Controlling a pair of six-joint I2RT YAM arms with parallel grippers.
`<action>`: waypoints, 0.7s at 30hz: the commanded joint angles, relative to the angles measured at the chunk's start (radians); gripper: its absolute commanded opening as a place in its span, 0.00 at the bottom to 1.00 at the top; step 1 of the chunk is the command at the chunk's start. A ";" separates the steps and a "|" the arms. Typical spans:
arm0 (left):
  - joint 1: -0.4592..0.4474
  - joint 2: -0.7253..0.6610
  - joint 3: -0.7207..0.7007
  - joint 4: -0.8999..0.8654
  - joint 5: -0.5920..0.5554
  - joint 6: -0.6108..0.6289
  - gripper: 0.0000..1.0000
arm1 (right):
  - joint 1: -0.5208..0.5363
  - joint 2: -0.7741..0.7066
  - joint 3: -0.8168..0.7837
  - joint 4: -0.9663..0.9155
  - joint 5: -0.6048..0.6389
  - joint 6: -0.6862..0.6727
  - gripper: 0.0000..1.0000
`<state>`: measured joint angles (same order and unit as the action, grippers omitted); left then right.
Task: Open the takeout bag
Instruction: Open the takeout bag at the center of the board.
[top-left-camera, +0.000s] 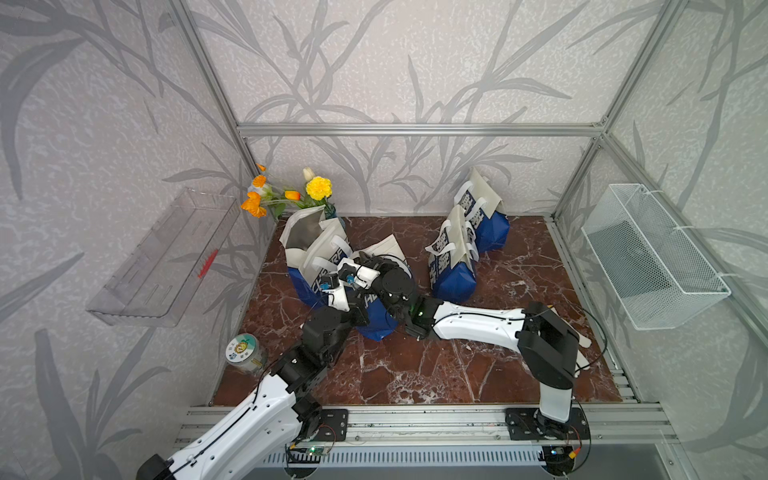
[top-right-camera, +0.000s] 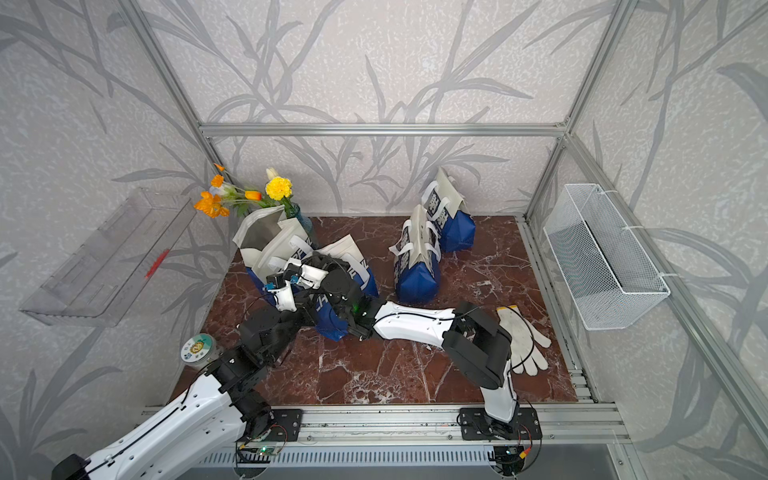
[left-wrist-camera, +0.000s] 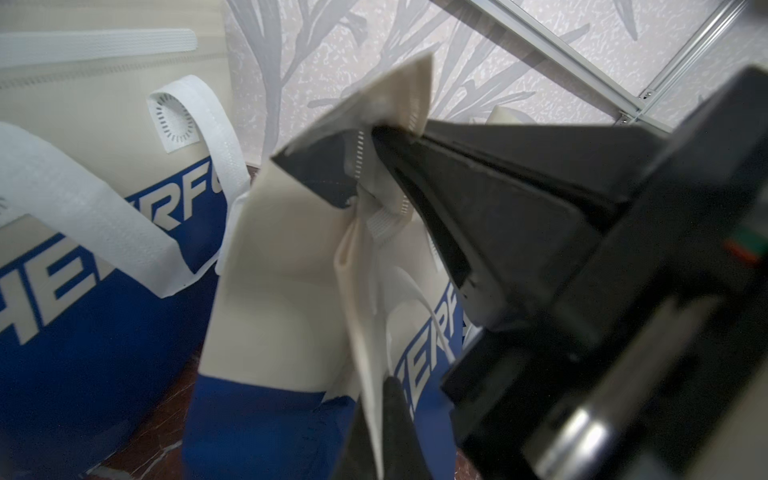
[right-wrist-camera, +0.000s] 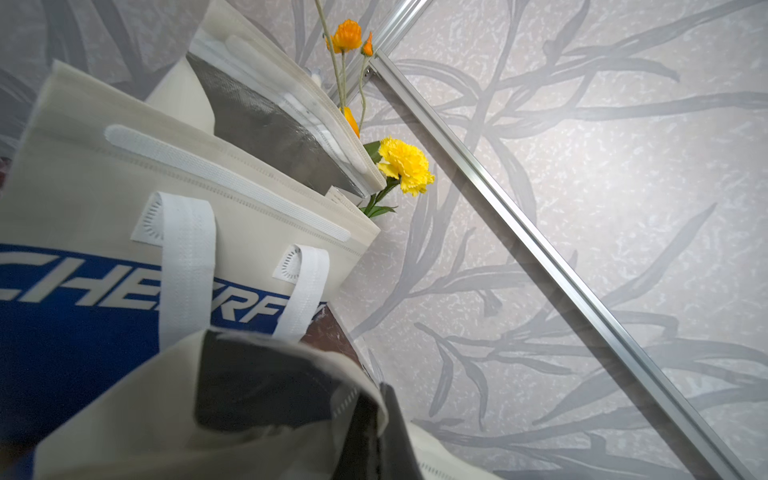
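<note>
As only wrist views show, right hand, left hand, both clamping takeout bag

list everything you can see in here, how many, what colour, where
held takeout bag: one, cream over blue, left of centre
open bag: one, same colours, silver lining, behind it
closed bags: two, same colours, back right
flowers: one bunch, orange and yellow, back left corner
vase: one, bluish, under the flowers
jar: one, clear with pale lid, front left table edge
glove: one, white, right side
tray: one, clear, left wall, something red inside
wire basket: one, white, right wall
table: one, red-brown marble
left gripper: shut on the held bag's rim
right gripper: shut on the same rim
</note>
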<state>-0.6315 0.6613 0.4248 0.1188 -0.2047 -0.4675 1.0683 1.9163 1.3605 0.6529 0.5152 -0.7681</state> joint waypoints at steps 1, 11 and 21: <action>-0.011 -0.023 -0.025 0.016 0.035 0.029 0.00 | -0.039 -0.021 0.020 -0.042 0.049 0.007 0.00; -0.011 0.002 -0.032 -0.042 0.000 -0.013 0.00 | -0.070 -0.165 0.057 -0.293 0.027 -0.120 0.00; -0.013 0.033 -0.035 -0.079 -0.023 0.012 0.00 | -0.087 -0.272 0.311 -0.811 0.003 -0.166 0.00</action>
<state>-0.6399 0.6724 0.4015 0.1612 -0.2085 -0.4694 1.0252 1.7439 1.5581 -0.0444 0.4492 -0.9352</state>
